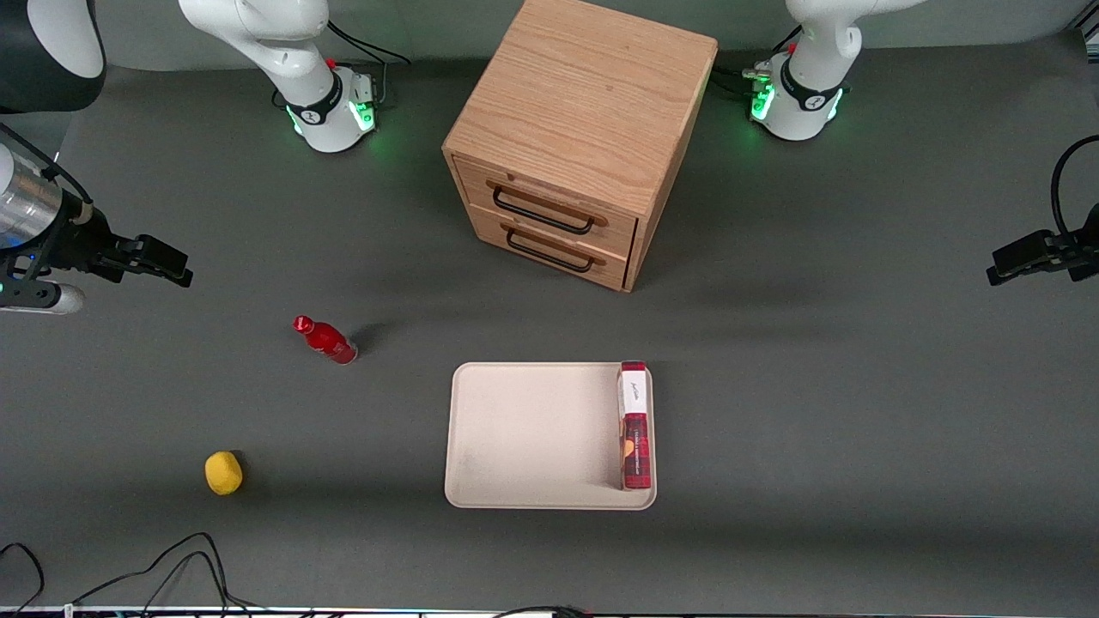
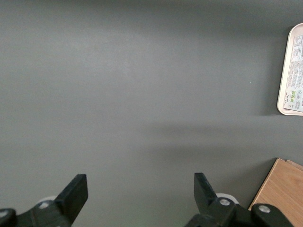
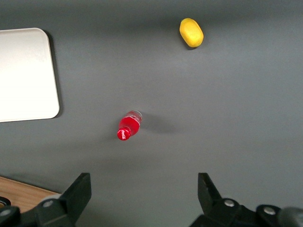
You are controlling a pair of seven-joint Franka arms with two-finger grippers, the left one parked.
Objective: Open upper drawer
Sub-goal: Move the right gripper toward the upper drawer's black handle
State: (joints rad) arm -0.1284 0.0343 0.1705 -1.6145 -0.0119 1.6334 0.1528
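Observation:
The light oak cabinet [image 1: 584,94] stands mid-table, far from the front camera. Its upper drawer [image 1: 618,230] is the top one of two and sits flush and closed, with a thin black bar handle [image 1: 541,210]. The lower drawer [image 1: 611,268] below it is closed too. My gripper [image 1: 167,264] hangs above the table toward the working arm's end, well apart from the cabinet. It is open and empty, as the right wrist view [image 3: 144,182] shows, with a wooden corner of the cabinet [image 3: 19,196] in sight there.
A red bottle [image 1: 326,340] [image 3: 129,126] lies on the table between my gripper and the cabinet, nearer the camera. A yellow fruit [image 1: 223,473] [image 3: 191,32] lies nearer still. A beige tray [image 1: 532,438] [image 3: 23,75] holding a red box [image 1: 634,425] lies in front of the cabinet.

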